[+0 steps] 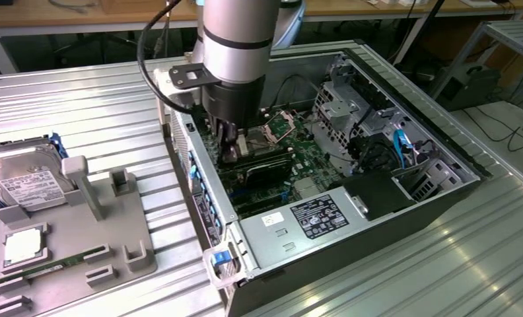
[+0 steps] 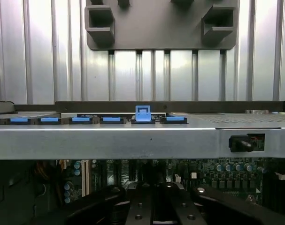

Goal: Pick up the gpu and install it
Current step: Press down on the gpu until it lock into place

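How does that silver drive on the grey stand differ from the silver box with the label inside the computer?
The hard drive lies outside the computer case in a grey holder; the power supply is mounted inside the case. The drive's label is white; the supply's is black. The supply looks bulkier. Both are silver metal boxes.

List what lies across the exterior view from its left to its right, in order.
Hard drive in the grey fixture → gripper reaching down into the open computer case → power supply with its label → blue cables by the drive bays.
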You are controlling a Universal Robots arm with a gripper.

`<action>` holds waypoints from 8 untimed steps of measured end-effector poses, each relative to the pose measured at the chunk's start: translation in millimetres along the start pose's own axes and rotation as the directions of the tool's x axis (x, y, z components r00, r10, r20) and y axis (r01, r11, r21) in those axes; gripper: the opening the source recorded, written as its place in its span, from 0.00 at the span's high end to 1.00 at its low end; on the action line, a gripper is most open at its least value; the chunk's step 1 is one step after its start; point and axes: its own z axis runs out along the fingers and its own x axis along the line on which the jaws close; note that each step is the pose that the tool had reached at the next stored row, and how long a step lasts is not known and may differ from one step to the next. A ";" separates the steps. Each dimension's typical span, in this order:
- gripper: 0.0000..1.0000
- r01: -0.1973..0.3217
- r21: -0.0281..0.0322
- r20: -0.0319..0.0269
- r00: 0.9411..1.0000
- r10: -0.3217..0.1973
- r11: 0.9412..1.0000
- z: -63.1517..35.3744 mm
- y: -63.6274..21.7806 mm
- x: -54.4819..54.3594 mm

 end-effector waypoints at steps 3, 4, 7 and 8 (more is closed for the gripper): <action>0.89 0.000 -0.009 -0.022 1.000 0.000 1.000 -8.2 6.4 -15.4; 0.89 0.000 -0.009 -0.030 1.000 0.000 1.000 -8.2 9.1 -17.0; 0.89 0.000 -0.009 -0.041 0.999 0.000 1.000 -8.3 12.7 -18.9; 0.89 0.000 -0.009 -0.041 0.999 0.000 1.000 -8.3 12.7 -18.9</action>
